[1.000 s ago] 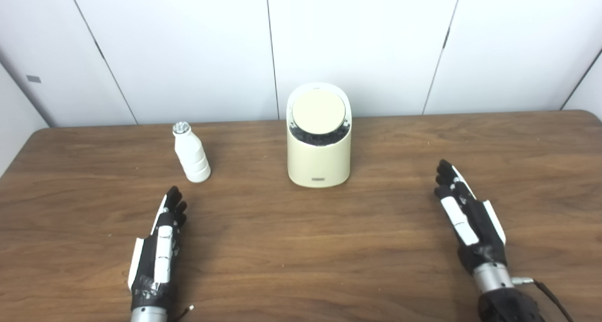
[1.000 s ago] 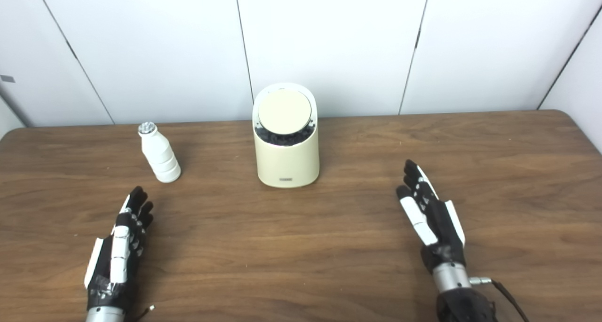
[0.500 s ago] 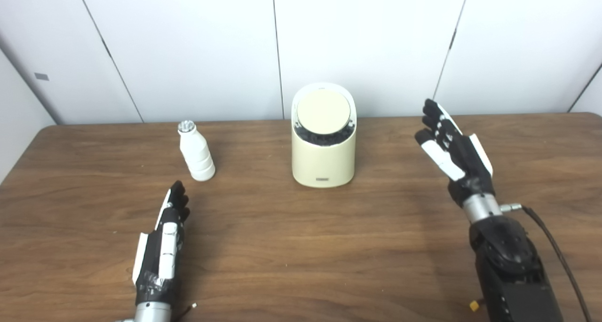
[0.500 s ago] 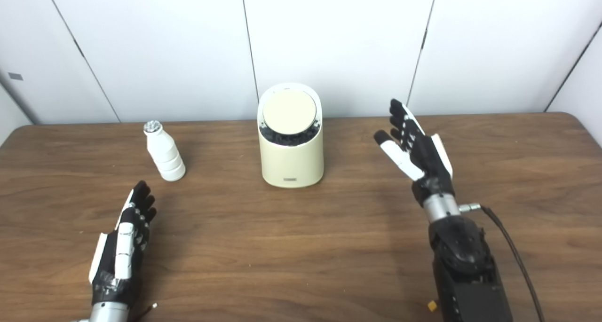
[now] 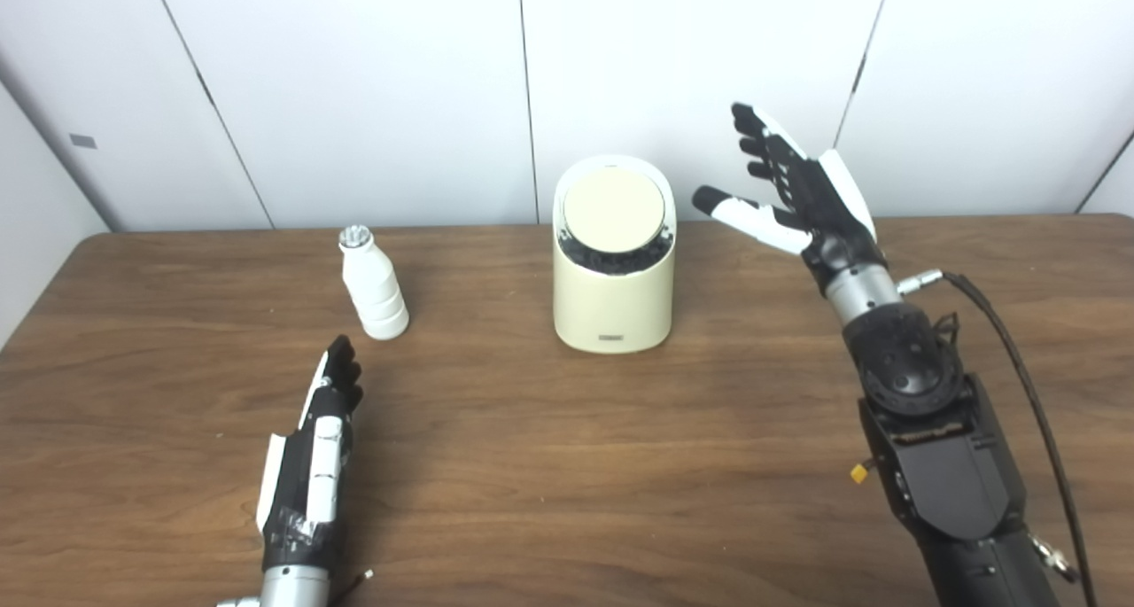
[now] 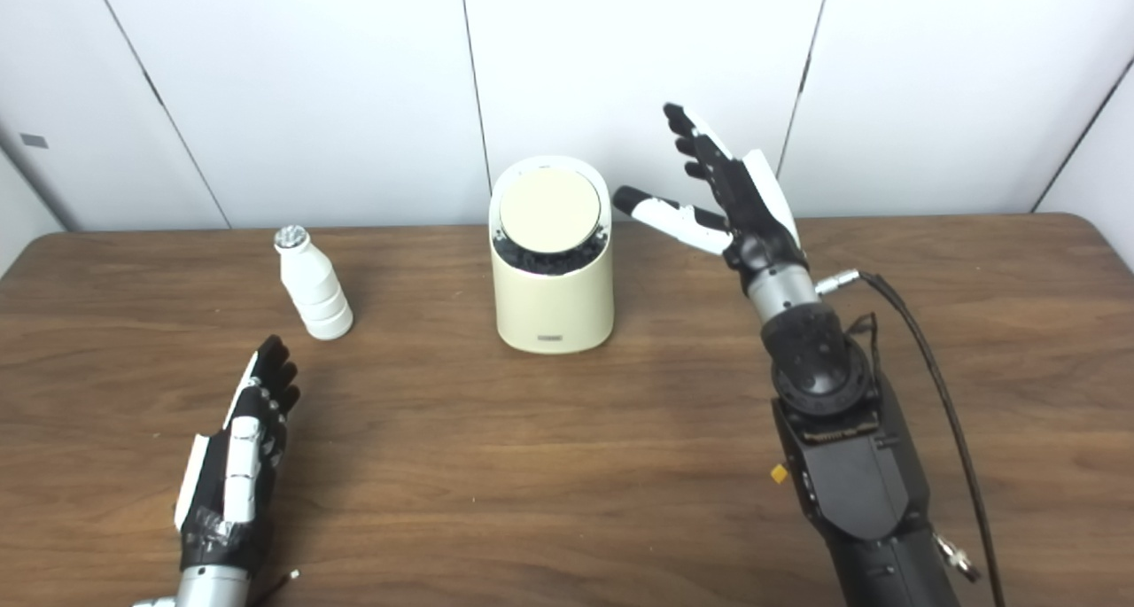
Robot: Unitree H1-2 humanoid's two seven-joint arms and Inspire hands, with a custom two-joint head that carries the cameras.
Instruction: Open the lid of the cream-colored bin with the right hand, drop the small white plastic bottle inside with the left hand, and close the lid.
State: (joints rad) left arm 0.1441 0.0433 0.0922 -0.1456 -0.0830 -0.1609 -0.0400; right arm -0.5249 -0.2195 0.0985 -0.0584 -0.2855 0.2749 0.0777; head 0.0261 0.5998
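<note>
The bench (image 5: 567, 465) is dark brown with a wood-grain finish and rounded far corners, its near edge cut off by the frame. Near its middle, toward 12 o'clock, stands the bin (image 5: 613, 279): a smooth cream cylinder, matte like plastic, with a slanted top that rises at the back. Its lid (image 5: 613, 210) is a flat round disc, shut, ringed at the front by a dark band whose detail is too fine to make out. A small dark label low on the bin's front carries writing too small to read. The bottle (image 5: 374, 284) stands upright at 9 o'clock from the bin, well apart from it; it is white plastic with ribbed steps low on its body and a crinkled, silvery foil-like top. The left robot hand (image 5: 312, 465), black with white plates, is at 6 o'clock from the bottle, held well above the bench, fingers straight and close together, holding nothing. The right robot hand (image 5: 793, 195) is raised at 3 o'clock from the lid, fingers spread wide and empty, its white-backed thumb pointing toward the bin without touching it. A black cable (image 5: 1019, 359) loops from its metal wrist. Behind stand plain white wall panels (image 5: 372, 84) with dark seams.
</note>
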